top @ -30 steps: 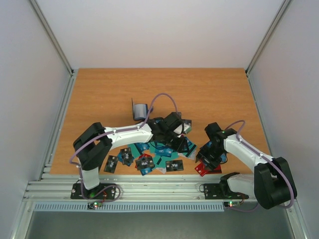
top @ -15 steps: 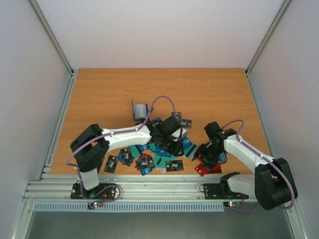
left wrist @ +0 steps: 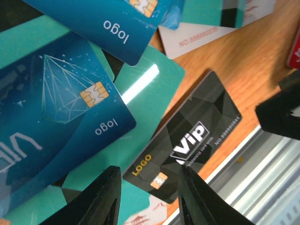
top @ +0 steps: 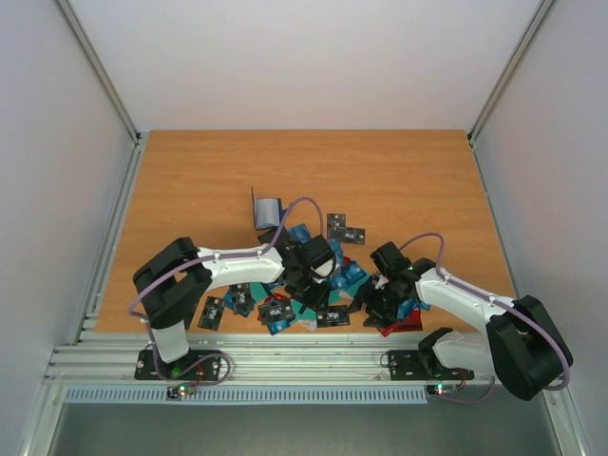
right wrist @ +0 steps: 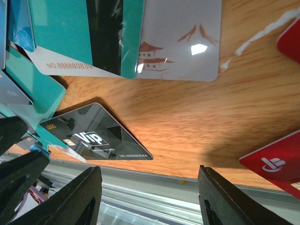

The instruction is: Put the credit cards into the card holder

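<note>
Lower centre of the top view: left end effector [left wrist: 147, 199] half open, gripping nothing, poised over a black VIP card [left wrist: 187, 140] at the tabletop [right wrist: 197, 117] edge. Right end effector [right wrist: 147, 201] wider, also empty, close alongside. Credit cards [top: 304, 285] heaped, card holder [top: 269, 211] just above the heap. Likely risks: colliding over one card, or nudging it onto the rail [right wrist: 154, 185].

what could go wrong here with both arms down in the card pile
1. The left gripper and right gripper both hover open near the same black VIP card; they may collide.
2. That card lies flat by the near edge of the table; a nudge might slide it onto the metal rail.
</note>
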